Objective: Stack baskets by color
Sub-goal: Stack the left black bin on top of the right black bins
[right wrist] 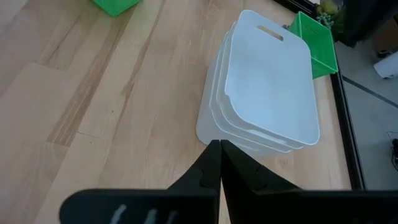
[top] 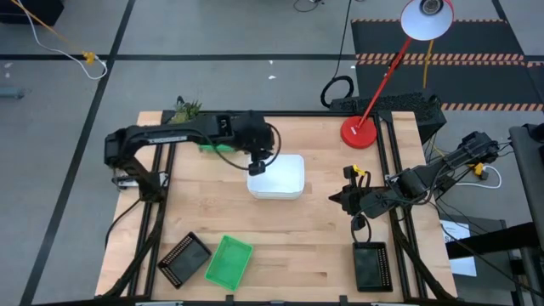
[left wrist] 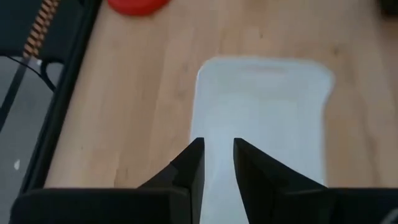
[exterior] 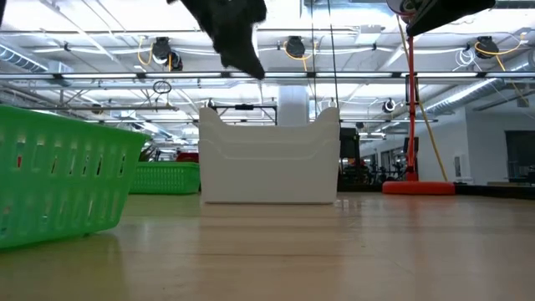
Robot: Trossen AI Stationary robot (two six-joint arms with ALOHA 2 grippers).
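Three white baskets (top: 277,177) sit nested in one stack (right wrist: 264,87) on the middle of the table. My left gripper (left wrist: 218,155) hangs open just above the stack's left end (top: 257,170), with a narrow gap between its fingers and nothing in it. In the low view it (exterior: 238,42) is clear above the stack's top rim (exterior: 269,117). My right gripper (right wrist: 219,149) is shut and empty, and waits right of the stack (top: 336,198). A green basket (top: 228,261) and a black basket (top: 184,259) lie at the near left. Another black basket (top: 371,265) lies at the near right.
A second green basket (top: 208,146) lies under my left arm, left of the white stack (right wrist: 314,40). A red lamp base (top: 359,133) stands at the far right, its pole slanting up. A leafy toy (top: 187,109) sits at the far left edge. Bare wood lies between the stack and the near baskets.
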